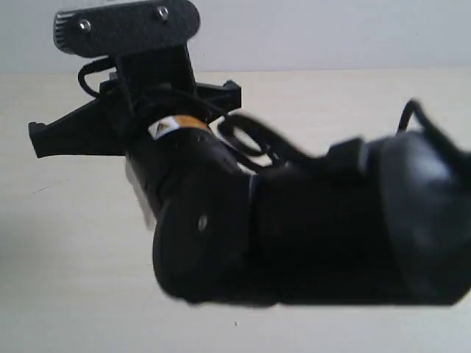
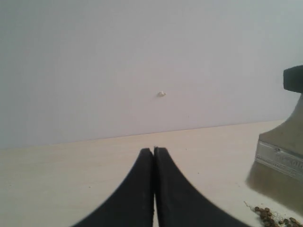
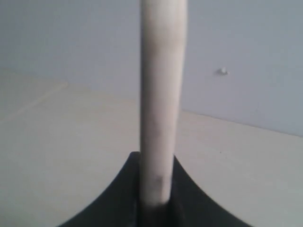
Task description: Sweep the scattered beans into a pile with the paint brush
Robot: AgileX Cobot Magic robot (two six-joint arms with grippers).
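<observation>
We find the beans (image 2: pixel 273 217) in the left wrist view only. They lie as a small reddish-brown cluster on the table (image 2: pixel 71 179), below the brush (image 2: pixel 279 161) in that view and cut off by the frame edge. We cannot tell how many more lie beyond the edge, nor whether they already form one pile.

The brush stands nearly upright. Its bristles (image 2: pixel 272 187) hang in the air well above the table, with the ferrule (image 2: pixel 280 158) above them. We judge that the bristle edge must still be lowered to the beans before a sideways drag would gather them.

The right gripper (image 3: pixel 155 163) pinches the handle (image 3: pixel 161 94). The pale wood rises straight up between the two dark jaws, which close against it on either side. We judge that holding the brush high keeps the jaws clear of the table and beans.

The left gripper (image 2: pixel 154 150) has its jaws pressed together with nothing between them. It hangs high over bare table, well apart from the brush. We judge that it is parked to one side to leave the sweeping path free.

The exterior view is largely blocked by a black arm (image 1: pixel 294 235), and neither beans nor brush can be made out there. A plain wall (image 2: pixel 142 56) backs the table.

We judge that the brush is not sweeping at this moment, and the sweep is not shown to be complete.
</observation>
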